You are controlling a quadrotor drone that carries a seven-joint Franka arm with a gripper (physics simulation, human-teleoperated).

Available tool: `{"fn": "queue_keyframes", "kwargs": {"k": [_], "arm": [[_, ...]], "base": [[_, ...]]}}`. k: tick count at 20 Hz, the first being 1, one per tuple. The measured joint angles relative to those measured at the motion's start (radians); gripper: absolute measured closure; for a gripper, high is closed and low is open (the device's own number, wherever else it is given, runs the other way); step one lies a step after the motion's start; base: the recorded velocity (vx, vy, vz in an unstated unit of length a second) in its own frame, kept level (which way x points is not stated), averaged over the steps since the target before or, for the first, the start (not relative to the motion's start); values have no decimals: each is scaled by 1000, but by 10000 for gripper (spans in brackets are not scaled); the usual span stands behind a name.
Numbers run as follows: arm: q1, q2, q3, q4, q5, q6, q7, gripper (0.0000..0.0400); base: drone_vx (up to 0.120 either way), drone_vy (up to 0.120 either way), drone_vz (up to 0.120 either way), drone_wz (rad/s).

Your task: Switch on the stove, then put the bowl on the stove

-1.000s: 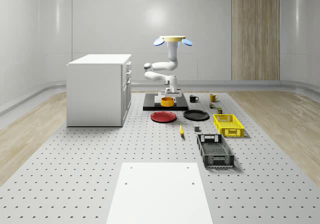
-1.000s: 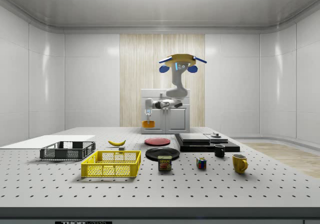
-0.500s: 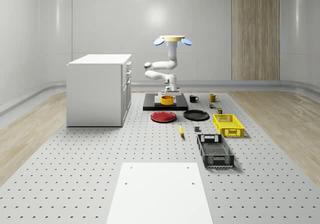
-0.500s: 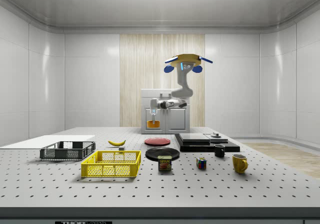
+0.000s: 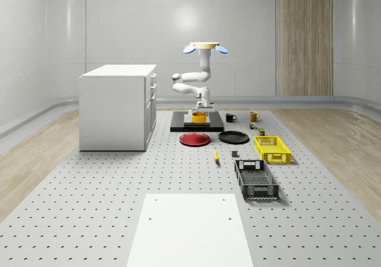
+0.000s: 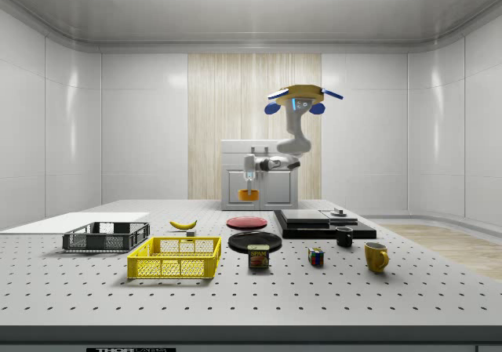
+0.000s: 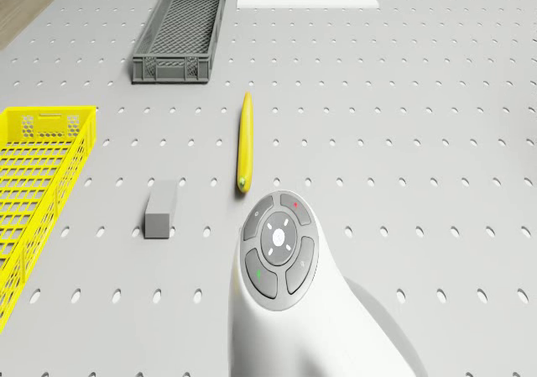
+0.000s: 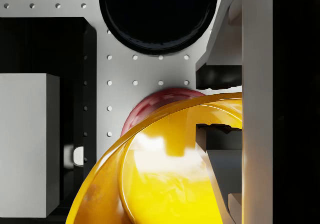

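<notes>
The orange-yellow bowl [image 5: 199, 118] [image 6: 249, 195] hangs in the air with my gripper [image 5: 200, 109] [image 6: 250, 183] shut on its rim. In the side view it is above the red plate [image 6: 247, 222], just left of the flat black stove [image 6: 321, 223] [image 5: 197, 124]. The drone [image 5: 205, 47] [image 6: 304, 97] hovers high over the stove's near end, its arm bent down to the bowl. In the wrist view the bowl [image 8: 165, 179] sits between the fingers [image 8: 250, 84], with the stove [image 8: 45, 44] to one side below.
A black plate [image 5: 233, 137] lies beside the red plate [image 5: 194, 139]. A banana [image 7: 245, 142], a small grey block [image 7: 159, 209], a yellow basket [image 5: 271, 148] and a grey crate [image 5: 256, 179] lie nearer the front. A white cabinet [image 5: 118, 106] stands at the whole-scene view's left. Mugs [image 6: 376, 255] stand near the stove.
The drone and arm have carried the bowl toward the side view's right, closer to the stove, at about the same height. The gripper has stayed shut on the bowl.
</notes>
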Motion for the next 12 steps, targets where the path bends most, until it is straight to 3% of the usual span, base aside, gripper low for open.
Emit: {"fn": "queue_keyframes", "kwargs": {"k": [8,12], "arm": [[0,1,0,0,0,-1,0,300],[1,1,0,0,-1,-1,0,300]], "base": [[-120,0,0,0],[-120,0,-100,0]]}}
